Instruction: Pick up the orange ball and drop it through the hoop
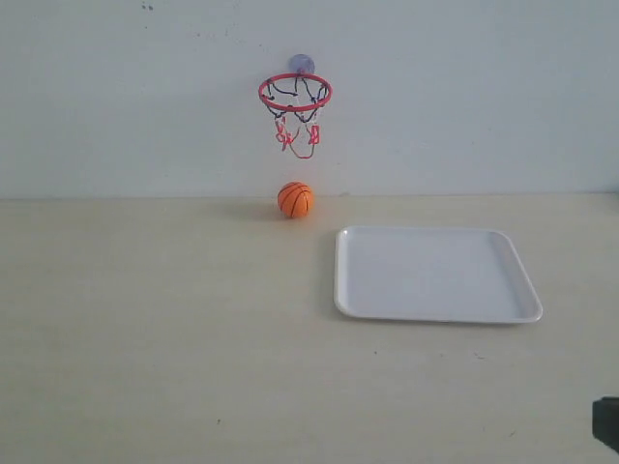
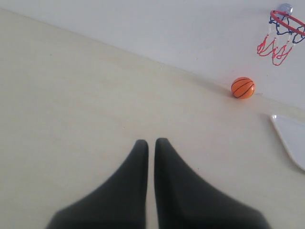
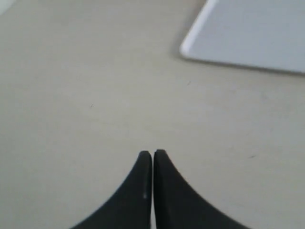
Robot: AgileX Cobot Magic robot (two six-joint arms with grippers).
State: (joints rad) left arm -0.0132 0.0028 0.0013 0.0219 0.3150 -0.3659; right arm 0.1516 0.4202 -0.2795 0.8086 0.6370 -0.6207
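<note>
The orange ball [image 1: 296, 199] rests on the table against the back wall, directly below the hoop [image 1: 295, 93], whose red ring and dangling net hang from a suction cup on the wall. Both also show in the left wrist view: the ball [image 2: 243, 88] and the hoop [image 2: 285, 24], far ahead of my left gripper [image 2: 151, 141], which is shut with nothing held. My right gripper [image 3: 152, 152] is shut and empty above bare table. In the exterior view only a dark corner of the right arm [image 1: 606, 423] shows at the lower right; the left arm is out of that view.
A white tray [image 1: 435, 274] lies empty on the table to the right of the ball; its corner appears as the tray [image 3: 248, 33] in the right wrist view and its edge [image 2: 290, 136] in the left wrist view. The wall runs along the table's back.
</note>
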